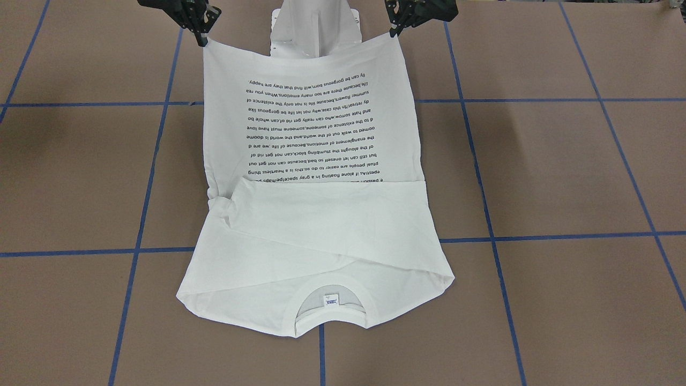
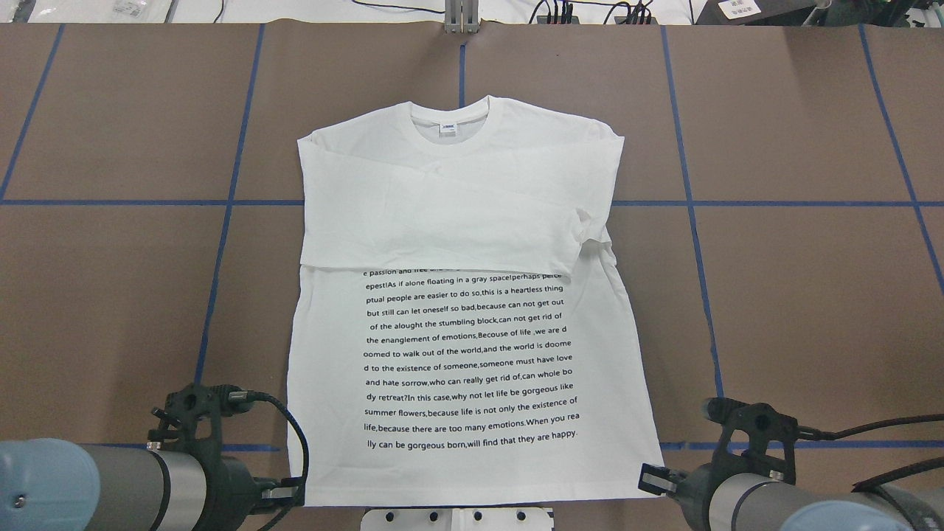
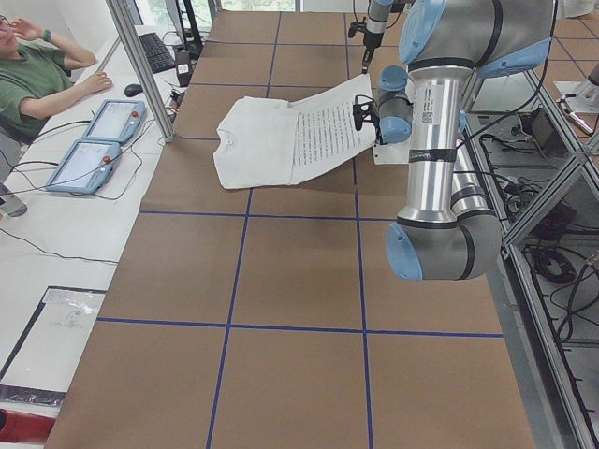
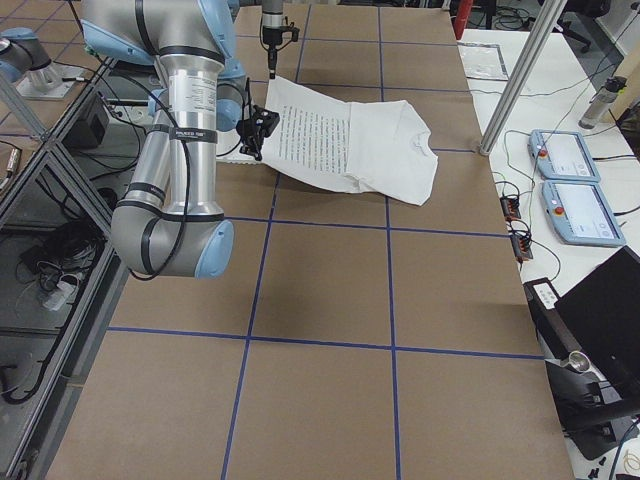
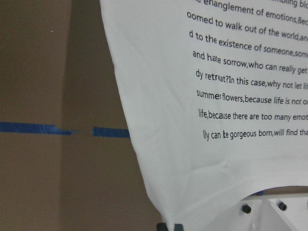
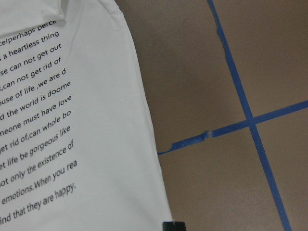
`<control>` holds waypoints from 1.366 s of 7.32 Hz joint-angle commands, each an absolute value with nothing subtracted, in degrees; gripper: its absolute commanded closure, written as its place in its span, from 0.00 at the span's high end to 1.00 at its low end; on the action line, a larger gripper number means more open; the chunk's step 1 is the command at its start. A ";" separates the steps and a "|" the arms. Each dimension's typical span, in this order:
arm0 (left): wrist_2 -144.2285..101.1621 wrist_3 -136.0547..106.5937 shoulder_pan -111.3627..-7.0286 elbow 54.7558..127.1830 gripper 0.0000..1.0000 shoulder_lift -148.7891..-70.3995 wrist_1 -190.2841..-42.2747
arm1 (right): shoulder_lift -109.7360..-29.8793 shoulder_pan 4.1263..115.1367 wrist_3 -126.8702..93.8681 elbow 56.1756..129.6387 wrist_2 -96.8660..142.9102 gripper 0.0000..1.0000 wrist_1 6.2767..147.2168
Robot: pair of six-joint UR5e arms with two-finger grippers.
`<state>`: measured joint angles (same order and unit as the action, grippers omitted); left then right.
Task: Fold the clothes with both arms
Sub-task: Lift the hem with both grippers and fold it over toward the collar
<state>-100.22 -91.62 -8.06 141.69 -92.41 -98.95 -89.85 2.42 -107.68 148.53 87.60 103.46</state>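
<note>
The white T-shirt (image 2: 472,221) is stretched out on the brown table (image 2: 796,295) straight in front of the white pedestal base (image 2: 457,518), collar end farthest from it and hem end right over it. Both sleeves (image 2: 442,214) are folded across the chest, and their lower edge covers the top lines of the black printed text (image 2: 472,369), which faces up. The small neck label (image 2: 448,127) shows inside the collar, at the end of the shirt away from the base.

The left gripper (image 1: 395,33) has its fingers pinched tight on the hem corner to one side of the base, and the right gripper (image 1: 203,41) is pinched on the other hem corner to the base's other side — the hem sags in a shallow curve between them. From the table's ends you can see that this hem end is lifted clear of the table above the base, while the collar half lies flat farther out.

Blue tape (image 2: 737,203) marks a grid on the table. A person (image 3: 33,75) sits across the table from the base, off to one side.
</note>
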 commanded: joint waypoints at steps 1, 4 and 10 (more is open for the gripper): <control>-106.59 -88.44 -15.26 148.18 0.00 -95.86 -88.10 | -79.51 9.55 -105.66 153.81 95.34 0.00 118.94; -106.96 -77.21 -23.96 142.59 0.00 -110.17 -75.00 | -65.77 20.79 -86.38 146.47 96.06 0.00 128.06; -106.61 -60.41 -42.08 121.94 0.00 -120.05 -76.28 | -56.34 44.29 -66.27 125.01 106.35 0.00 122.20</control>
